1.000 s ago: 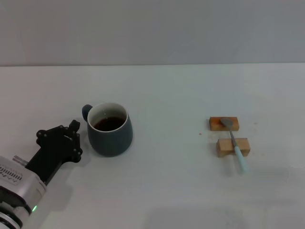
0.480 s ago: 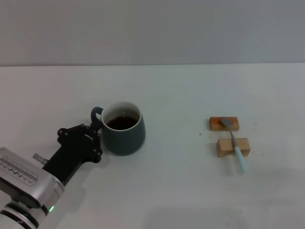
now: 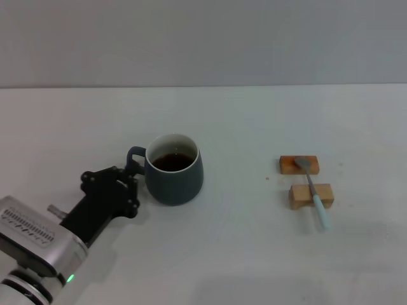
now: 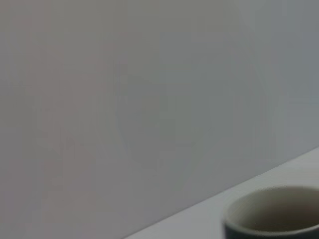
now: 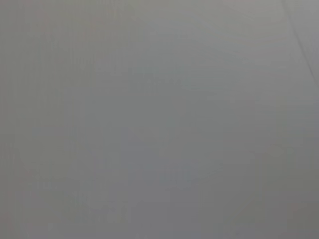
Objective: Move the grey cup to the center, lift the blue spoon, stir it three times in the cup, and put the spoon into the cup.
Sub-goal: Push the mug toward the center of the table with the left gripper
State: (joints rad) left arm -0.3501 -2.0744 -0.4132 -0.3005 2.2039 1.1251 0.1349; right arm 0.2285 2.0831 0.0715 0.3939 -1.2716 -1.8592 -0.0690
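The grey cup (image 3: 175, 170), a dark blue-grey ceramic mug with a white interior and a body widening toward the base, stands upright on the white table (image 3: 222, 254), left of the middle in the head view, holding a dark liquid. Its loop handle points toward the robot's left. The left gripper (image 3: 130, 181), black on a silver-white arm, sits at that handle, touching it; whether its fingers are closed on the handle or merely against it, I cannot tell. The left wrist view catches only the cup's rim (image 4: 271, 211) against a plain wall. The blue spoon (image 3: 312, 190), slim with a grey metal bowl and pale light-blue handle, lies well apart on the robot's right, resting across two small wooden blocks (image 3: 310, 196), its bowl on the far block. The right gripper is not visible in any view.
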